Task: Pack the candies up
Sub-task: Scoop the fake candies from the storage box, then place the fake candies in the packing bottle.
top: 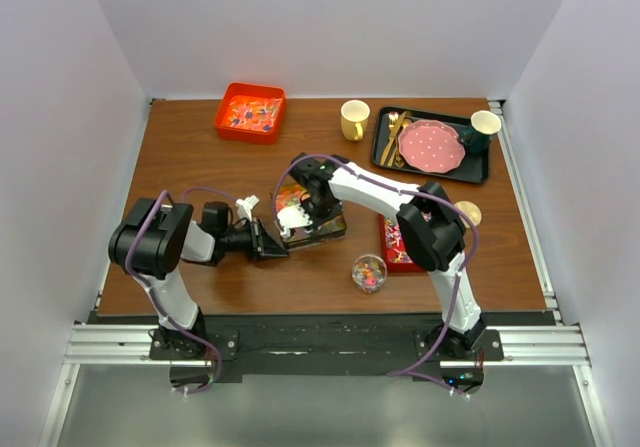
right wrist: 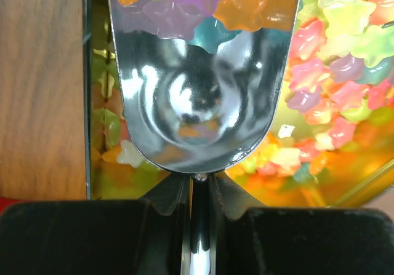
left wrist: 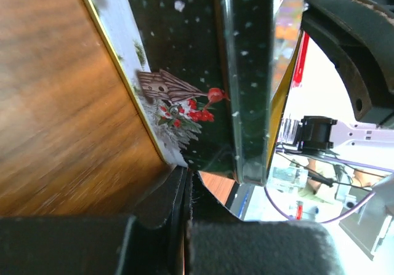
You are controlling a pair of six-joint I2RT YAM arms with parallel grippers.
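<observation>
Scooping candies up out of the tin is judged the step in hand. Near the middle of the table (top: 200, 177) the dark green tin (top: 330, 229), printed with a birdhouse, stands open, and the right wrist view shows its gilt inside. The left gripper (left wrist: 188, 178) is closed tight, its tips pressing against the tin's near-left corner from outside. The right gripper (right wrist: 197, 183) is closed on the handle of the metal scoop (right wrist: 197, 115), which hangs over the tin's left part. The candies (right wrist: 246, 7), star-shaped gummies, lie at the scoop's far lip, with many more heaped in the tin to the right. Recommended: tilt the scoop level so the load stays in it as it lifts out of the tin. Hold the lip up to limit spilling, and brace the tin firmly against skidding. Risk: sticky pieces may cling to the bowl, so a slight shake may be called for when it is emptied.
</observation>
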